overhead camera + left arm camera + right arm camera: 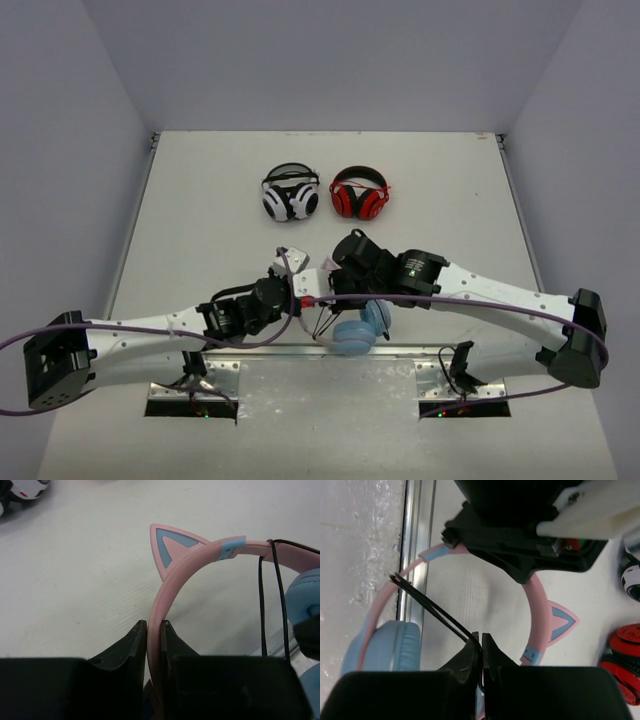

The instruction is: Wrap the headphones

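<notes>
The headphones hang between my two arms above the table's near edge, light blue ear cups lowest. In the left wrist view my left gripper is shut on the pink headband, just below the cat ear. Two strands of the thin black cable cross over the band beside an ear cup. In the right wrist view my right gripper is shut on the black cable. The cable runs taut up to the headband, above an ear cup.
White-and-black headphones and red-and-black headphones lie side by side at the middle back of the table. A metal rail runs along the near table edge under the hanging ear cups.
</notes>
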Robot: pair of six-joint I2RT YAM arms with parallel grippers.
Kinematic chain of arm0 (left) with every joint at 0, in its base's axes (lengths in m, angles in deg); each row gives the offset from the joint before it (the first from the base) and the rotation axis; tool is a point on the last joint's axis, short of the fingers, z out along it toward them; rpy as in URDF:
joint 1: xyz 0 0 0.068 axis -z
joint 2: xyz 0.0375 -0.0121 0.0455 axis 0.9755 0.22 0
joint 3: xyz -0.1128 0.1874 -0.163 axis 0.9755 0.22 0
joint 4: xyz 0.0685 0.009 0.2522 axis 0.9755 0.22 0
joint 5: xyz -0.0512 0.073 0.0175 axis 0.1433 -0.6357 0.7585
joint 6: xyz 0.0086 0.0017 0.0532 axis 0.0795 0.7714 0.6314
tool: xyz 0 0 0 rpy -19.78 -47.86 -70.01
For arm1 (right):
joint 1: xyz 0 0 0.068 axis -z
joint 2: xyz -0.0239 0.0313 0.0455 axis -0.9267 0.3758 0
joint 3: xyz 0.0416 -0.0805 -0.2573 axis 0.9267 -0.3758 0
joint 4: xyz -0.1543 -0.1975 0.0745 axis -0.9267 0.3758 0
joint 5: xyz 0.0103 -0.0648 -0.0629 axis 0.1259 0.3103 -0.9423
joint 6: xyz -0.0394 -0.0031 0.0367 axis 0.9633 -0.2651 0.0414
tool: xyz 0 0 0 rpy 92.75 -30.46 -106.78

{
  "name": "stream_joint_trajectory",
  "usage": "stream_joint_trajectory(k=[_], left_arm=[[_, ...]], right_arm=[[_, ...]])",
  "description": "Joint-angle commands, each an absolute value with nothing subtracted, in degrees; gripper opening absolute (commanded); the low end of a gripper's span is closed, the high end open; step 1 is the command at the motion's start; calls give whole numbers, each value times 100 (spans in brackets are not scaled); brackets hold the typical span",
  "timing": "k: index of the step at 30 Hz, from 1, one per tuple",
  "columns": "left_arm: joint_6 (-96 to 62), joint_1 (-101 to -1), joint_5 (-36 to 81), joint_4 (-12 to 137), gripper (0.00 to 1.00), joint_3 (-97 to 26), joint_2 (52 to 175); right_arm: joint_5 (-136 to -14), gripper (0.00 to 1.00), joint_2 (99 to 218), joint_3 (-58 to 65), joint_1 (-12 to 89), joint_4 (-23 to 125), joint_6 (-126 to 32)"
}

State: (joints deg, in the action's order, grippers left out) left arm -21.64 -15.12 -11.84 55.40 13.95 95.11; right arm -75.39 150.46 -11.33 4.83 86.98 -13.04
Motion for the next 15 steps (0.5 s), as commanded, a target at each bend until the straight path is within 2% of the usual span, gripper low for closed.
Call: stream_joint_trajectory(k=[1,5,7,8,13,15], left_arm=[[-1910,-1348,84,6152,1,970,9342],[-2032,-1208,183,6409,0,820,9211],[-2155,-1208,209,6444,0,776,9114],[-2191,-1199,183,6444,0,750,9079],[-2252,-1199,-98,7085,0,407,8964],[-2261,-1208,-247,7243,0,319,8912]], right_arm=[[-7896,2,14549,-1209,912,8154,-1117],[-7570,3,14433,-1438,1307,8014,-1135],[-7648,11,14521,-1447,1334,8057,-1161],[-7623,12,14634,-1386,1334,8127,-1161],[-7299,12,14724,-1368,1431,8145,-1275],[-7061,7,14627,-1447,1501,8040,-1328]])
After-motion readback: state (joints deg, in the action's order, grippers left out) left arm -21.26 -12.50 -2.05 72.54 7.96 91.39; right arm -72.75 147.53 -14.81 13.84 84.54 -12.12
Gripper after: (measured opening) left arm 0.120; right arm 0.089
